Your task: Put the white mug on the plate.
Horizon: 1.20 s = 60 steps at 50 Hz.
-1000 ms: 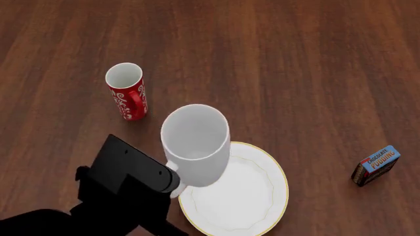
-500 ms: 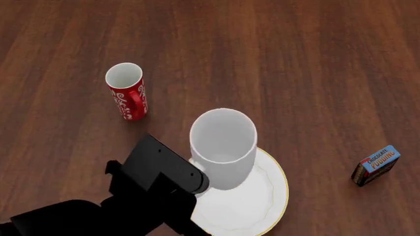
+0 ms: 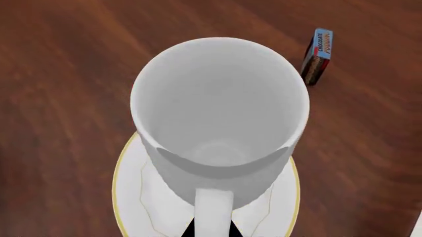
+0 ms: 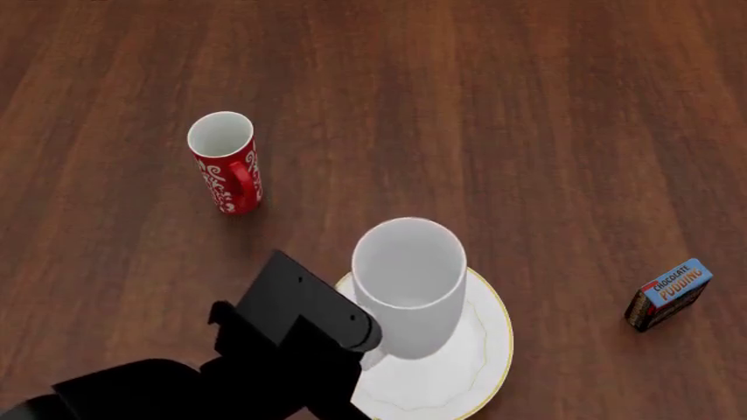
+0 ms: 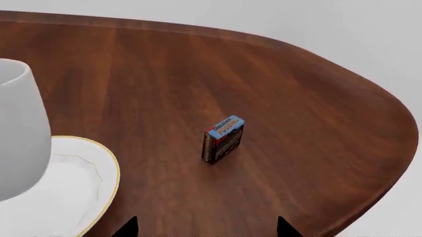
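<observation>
The white mug (image 4: 408, 280) stands upright over the well of the gold-rimmed plate (image 4: 499, 346); whether its base touches the plate I cannot tell. My left gripper (image 3: 212, 230) is shut on the mug's loop handle (image 3: 214, 210), and its black body (image 4: 306, 322) sits to the mug's left in the head view. In the left wrist view the mug (image 3: 221, 111) fills the middle, with the plate (image 3: 128, 197) showing beneath it. My right gripper (image 5: 207, 229) is open over bare wood, right of the plate (image 5: 99, 195) and mug (image 5: 20, 128).
A red mug with white swirls (image 4: 227, 171) stands at the far left. A small chocolate pudding box (image 4: 667, 295) stands right of the plate, also seen as the box (image 5: 224, 139) on the wood. The table's curved edge (image 5: 389, 163) lies beyond it.
My left gripper has carried the white mug rightward and down, from beside the plate's left edge to over the plate's middle. The red mug and pudding box stayed put.
</observation>
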Motion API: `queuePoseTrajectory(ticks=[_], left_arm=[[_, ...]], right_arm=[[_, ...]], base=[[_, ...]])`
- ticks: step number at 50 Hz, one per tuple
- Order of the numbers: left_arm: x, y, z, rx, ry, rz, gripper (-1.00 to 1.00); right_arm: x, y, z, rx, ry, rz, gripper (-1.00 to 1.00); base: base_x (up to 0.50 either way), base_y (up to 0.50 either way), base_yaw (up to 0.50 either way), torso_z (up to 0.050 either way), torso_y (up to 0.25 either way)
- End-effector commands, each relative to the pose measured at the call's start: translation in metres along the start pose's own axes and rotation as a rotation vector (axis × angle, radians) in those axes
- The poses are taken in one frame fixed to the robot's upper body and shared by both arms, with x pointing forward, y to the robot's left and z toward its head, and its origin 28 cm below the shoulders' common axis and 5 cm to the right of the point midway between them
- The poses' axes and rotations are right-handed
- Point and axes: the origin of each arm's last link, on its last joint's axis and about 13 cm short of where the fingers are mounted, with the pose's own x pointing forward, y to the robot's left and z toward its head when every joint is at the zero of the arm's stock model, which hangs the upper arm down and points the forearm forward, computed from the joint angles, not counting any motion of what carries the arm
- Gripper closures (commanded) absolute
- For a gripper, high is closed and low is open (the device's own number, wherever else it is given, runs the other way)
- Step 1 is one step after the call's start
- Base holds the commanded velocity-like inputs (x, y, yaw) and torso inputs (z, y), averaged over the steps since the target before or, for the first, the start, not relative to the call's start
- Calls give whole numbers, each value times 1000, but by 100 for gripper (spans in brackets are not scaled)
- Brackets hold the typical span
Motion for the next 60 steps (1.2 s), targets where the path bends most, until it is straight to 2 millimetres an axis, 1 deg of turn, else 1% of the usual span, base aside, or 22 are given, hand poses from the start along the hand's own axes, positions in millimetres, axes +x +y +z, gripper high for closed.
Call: queuePoseTrajectory(ticks=[1, 20, 60], left_arm=[[6, 3, -4, -19, 7, -10, 100], [16, 7, -15, -36, 37, 8, 100], [22, 8, -25, 1, 80, 0, 100]], right_arm=[[0, 0, -2, 2, 3, 0, -100], [0, 0, -1, 2, 5, 0, -100], [1, 1, -5, 6, 12, 7, -100]], base=[[0, 0, 0, 0, 0], [0, 0, 0, 0, 1], [0, 0, 0, 0, 0]])
